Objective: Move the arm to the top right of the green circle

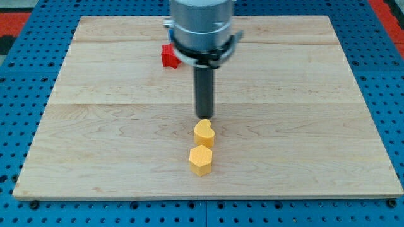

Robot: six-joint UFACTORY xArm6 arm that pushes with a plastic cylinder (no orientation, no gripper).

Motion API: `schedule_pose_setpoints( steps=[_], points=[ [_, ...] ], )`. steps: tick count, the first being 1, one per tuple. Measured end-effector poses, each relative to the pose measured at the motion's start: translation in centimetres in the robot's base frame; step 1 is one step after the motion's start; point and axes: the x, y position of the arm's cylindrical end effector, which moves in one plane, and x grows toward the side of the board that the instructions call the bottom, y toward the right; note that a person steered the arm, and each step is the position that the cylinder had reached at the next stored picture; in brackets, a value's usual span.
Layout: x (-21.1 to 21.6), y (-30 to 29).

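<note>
No green circle shows in the camera view. My tip [204, 117] stands near the middle of the wooden board [95, 113], just above a yellow heart block [204, 133] and about touching its upper edge. A yellow hexagon block [201, 159] sits right below the heart. A red block [169, 56] lies toward the view's top, partly hidden behind the arm's grey body [202, 25]; its shape cannot be made out.
The board lies on a blue pegboard table [19, 82] that shows on all sides. A red patch [12, 19] is at the view's top left corner and another at the top right.
</note>
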Motion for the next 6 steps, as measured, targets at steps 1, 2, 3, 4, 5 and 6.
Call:
schedule_pose_setpoints(
  steps=[1, 2, 3, 4, 5, 6],
  points=[
    [1.4, 2.8],
    [3.0, 2.3],
    [3.1, 0.7],
    [3.1, 0.8],
    [-1.3, 2.4],
    [-2.7, 9.9]
  ],
)
